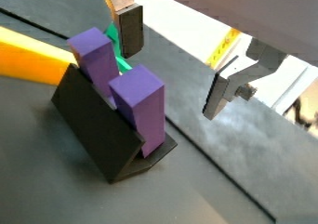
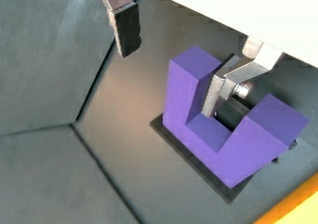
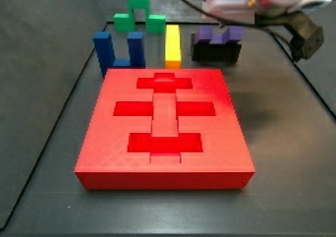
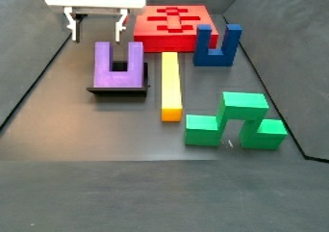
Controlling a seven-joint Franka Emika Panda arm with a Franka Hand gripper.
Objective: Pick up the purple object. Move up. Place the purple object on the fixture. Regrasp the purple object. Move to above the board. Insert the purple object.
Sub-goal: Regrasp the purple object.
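Note:
The purple object [image 4: 118, 64] stands prongs up in the dark fixture [image 4: 115, 90]; it also shows in both wrist views [image 1: 137, 98] [image 2: 230, 121] and in a side view [image 3: 221, 33]. My gripper [image 4: 96, 29] is open and empty, just above and off to one side of the block. One finger [image 2: 226, 90] is still clear of the block, higher than it; the other finger [image 2: 125, 28] hangs over bare floor. In a wrist view the gripper [image 1: 178, 60] holds nothing between its pads. The red board [image 3: 164, 118] lies flat, apart from the fixture.
A yellow bar [image 4: 170, 82] lies beside the fixture. A blue U-shaped block [image 4: 218, 45] stands next to the board [image 4: 174, 24]. A green block [image 4: 234, 120] sits on the floor beyond the yellow bar. Dark walls bound the workspace.

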